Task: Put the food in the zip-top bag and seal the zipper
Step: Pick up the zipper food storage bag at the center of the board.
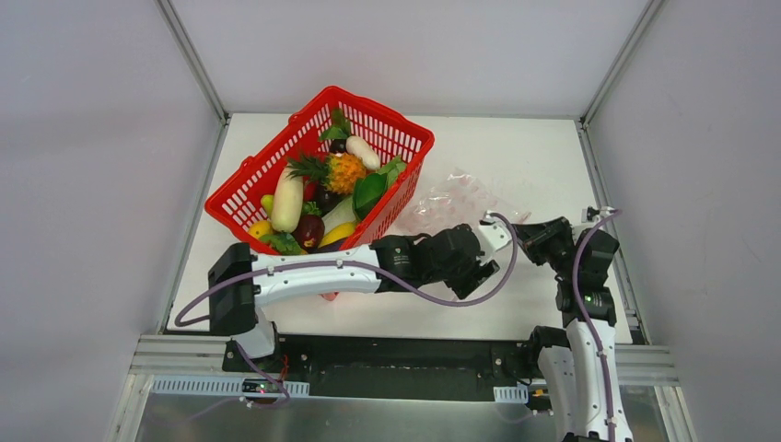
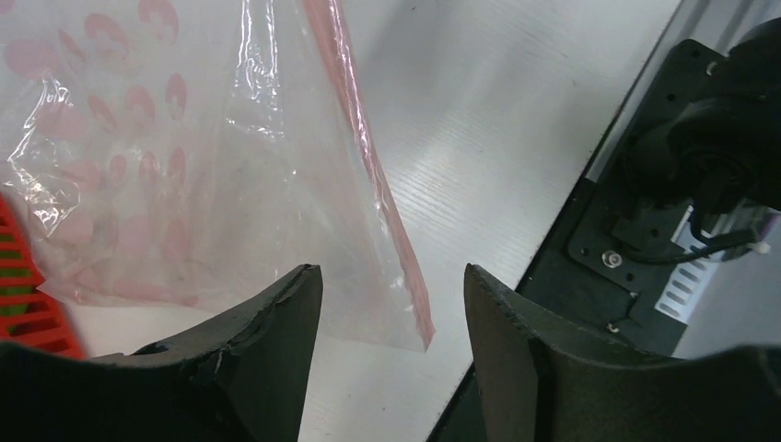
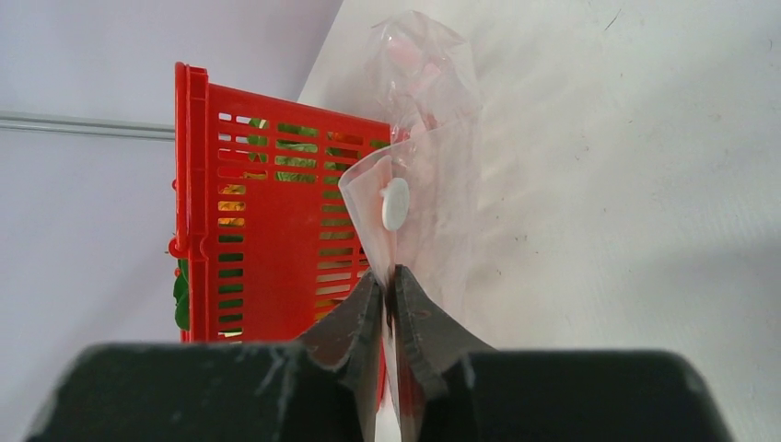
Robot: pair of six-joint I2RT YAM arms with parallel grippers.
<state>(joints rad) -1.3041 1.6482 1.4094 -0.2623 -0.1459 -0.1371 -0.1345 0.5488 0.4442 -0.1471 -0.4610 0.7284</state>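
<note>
Right gripper point(image 3: 390, 276) is pinching the zip-top bag point(image 3: 433, 101) at its mouth edge, jaws clamped on plastic — likely lifting it for loading. Left gripper point(image 2: 391, 285) is hovering jaws apart by the zipper point(image 2: 368, 166). Food point(image 1: 343, 172) is sitting in the red basket point(image 1: 262, 170).

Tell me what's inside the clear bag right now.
No food shows through the zip-top bag: only pink dots and the table behind. The right gripper pinches one edge, covering that bit.
</note>
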